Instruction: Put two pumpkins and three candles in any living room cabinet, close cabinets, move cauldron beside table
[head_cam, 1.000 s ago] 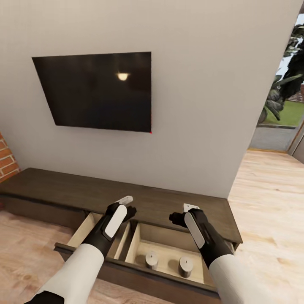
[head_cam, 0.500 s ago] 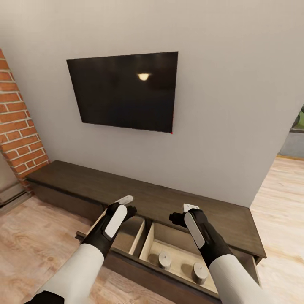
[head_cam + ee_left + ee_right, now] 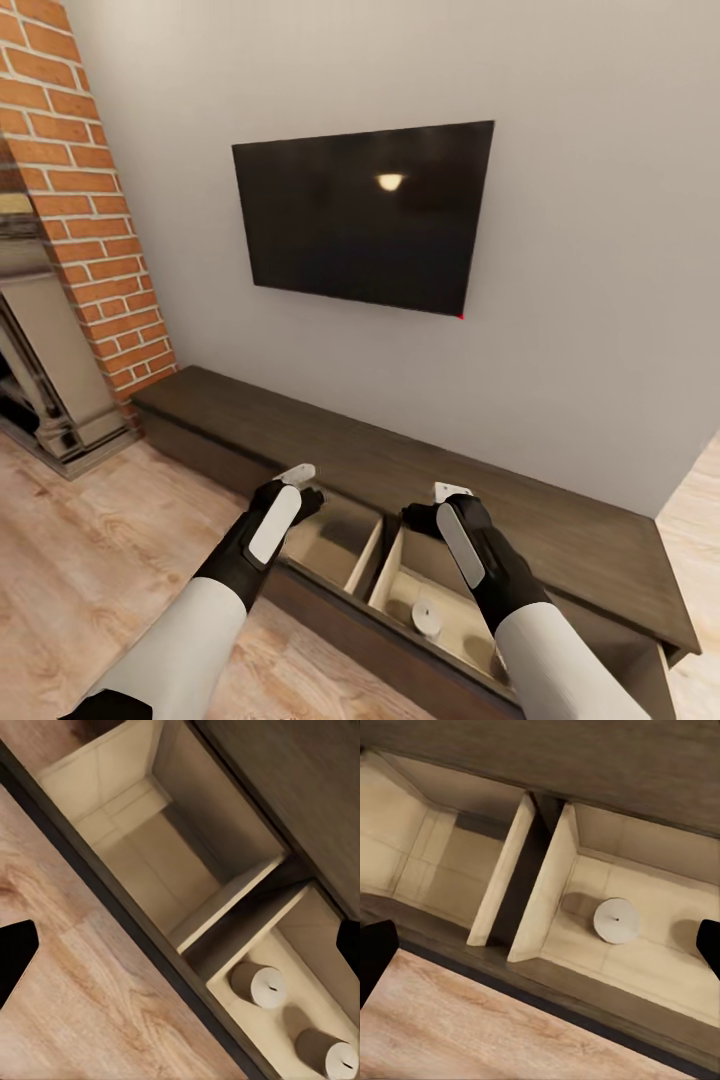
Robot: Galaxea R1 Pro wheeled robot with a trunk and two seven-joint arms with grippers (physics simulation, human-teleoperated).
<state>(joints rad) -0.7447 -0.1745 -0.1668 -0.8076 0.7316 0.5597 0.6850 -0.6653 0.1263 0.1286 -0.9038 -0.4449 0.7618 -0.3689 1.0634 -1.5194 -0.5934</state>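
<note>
**Two candles in the open drawer, both arms hovering empty**

I have the long, low dark-brown wooden cabinet under the black wall-mounted television, with a red brick fireplace surround off to my left. Two pale-wood drawers stand pulled out side by side. The left drawer looks bare. The right drawer holds two short grey-beige cylindrical candles: the left wrist view shows the nearer candle and the second candle close together but apart, both upright on the drawer floor, long axes vertical, flat tops with a small wick dot facing up.

I judge these as light, rigid and a bit smooth on the sides, stable on their bases and prone to rolling if tipped. Were I to move one, I would close across the round flank around mid-height, coming straight down.

My left gripper hangs above the left drawer and my right gripper above the right one. Each wrist view shows dark fingertips far apart at the picture's edges with nothing between them, so I read both as spread and empty.

The drawers are long along the cabinet front and their fronts face me, so pushing on those flat handleless fronts would shut them, I think.
</note>
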